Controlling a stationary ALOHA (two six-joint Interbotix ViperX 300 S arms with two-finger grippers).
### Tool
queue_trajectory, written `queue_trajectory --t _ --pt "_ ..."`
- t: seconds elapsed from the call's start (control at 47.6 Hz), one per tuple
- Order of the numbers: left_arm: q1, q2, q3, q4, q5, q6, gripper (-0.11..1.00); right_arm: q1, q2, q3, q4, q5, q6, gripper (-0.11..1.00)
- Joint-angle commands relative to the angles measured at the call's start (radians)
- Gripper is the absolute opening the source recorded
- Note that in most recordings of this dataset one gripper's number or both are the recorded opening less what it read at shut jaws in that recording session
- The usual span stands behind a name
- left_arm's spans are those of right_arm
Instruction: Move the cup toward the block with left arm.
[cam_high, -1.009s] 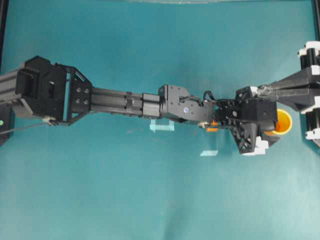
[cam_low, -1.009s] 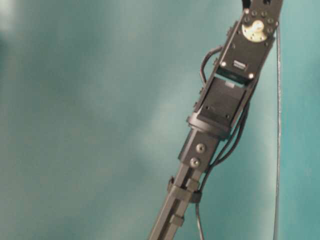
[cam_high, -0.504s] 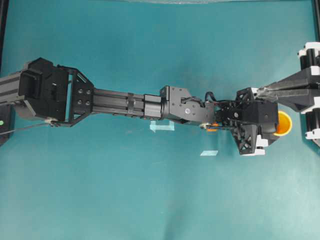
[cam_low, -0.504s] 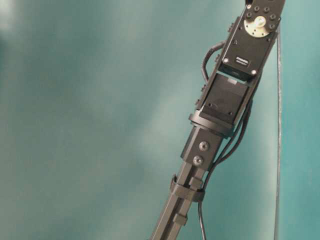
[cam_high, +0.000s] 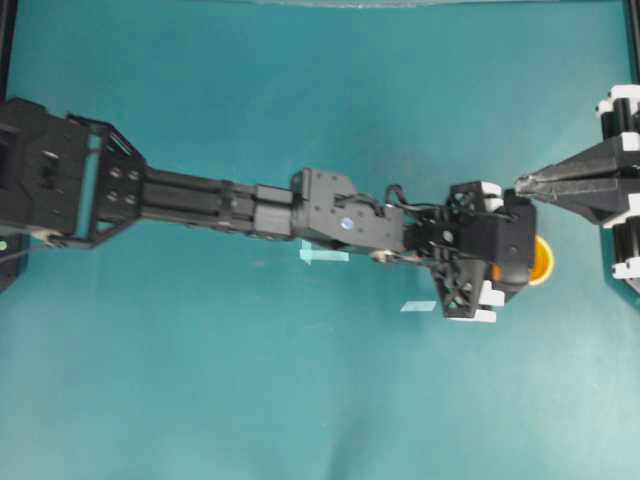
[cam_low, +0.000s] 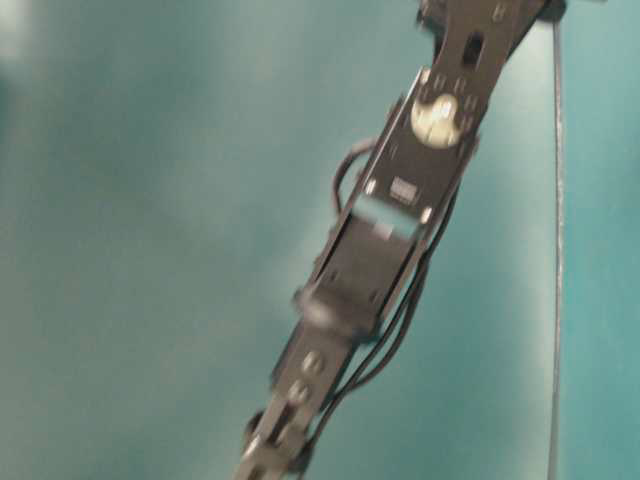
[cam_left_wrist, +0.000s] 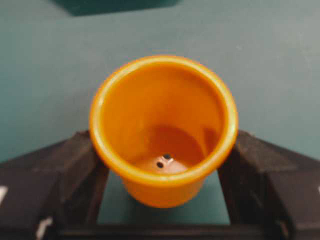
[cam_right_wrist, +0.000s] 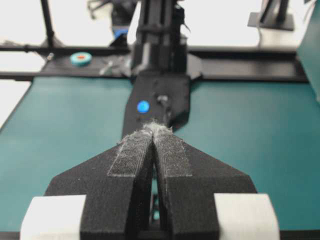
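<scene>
orange-yellow plastic cup (cam_left_wrist: 164, 131) — upright, gripped on both sides between the black fingers (cam_left_wrist: 65, 175) of the left gripper (cam_high: 532, 258), out near the right end of the teal table (cam_high: 300, 400). block hidden under the left arm (cam_high: 200, 200). right gripper (cam_right_wrist: 152, 131) — pads pressed together, holding nothing, its tip well above the cup.

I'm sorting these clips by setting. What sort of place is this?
Most likely a robotics lab bench: a bare teal work mat with pale tape marks, two black robot arms facing each other, the left gripper around an orange cup, and frame rails and stands behind the mat in the right wrist view.
</scene>
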Motion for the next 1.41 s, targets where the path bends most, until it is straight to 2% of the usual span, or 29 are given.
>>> queue_trajectory --t 0.0,0.168,0.357,0.525,0.693,1.387 --pt "0.014 -0.103 0.067 0.002 -0.074 -0.005 0.61 0.000 -0.002 -0.031 -0.002 -0.003 0.000 0.00" --pt "0.037 -0.204 0.247 -0.003 -0.218 -0.006 0.61 0.000 -0.002 -0.031 -0.002 -0.003 0.002 0.00" --pt "0.054 -0.308 0.419 -0.008 -0.328 -0.029 0.61 0.000 0.000 -0.031 -0.002 -0.003 0.002 0.00" --pt "0.054 -0.360 0.517 -0.008 -0.377 -0.075 0.62 0.002 0.005 -0.029 -0.002 -0.003 0.002 0.00" --pt "0.049 -0.374 0.558 -0.008 -0.387 -0.098 0.61 0.000 0.005 -0.028 -0.002 -0.006 0.002 0.00" --pt "0.015 -0.379 0.575 -0.006 -0.380 -0.100 0.61 0.000 0.012 -0.026 0.003 -0.002 0.003 0.00"
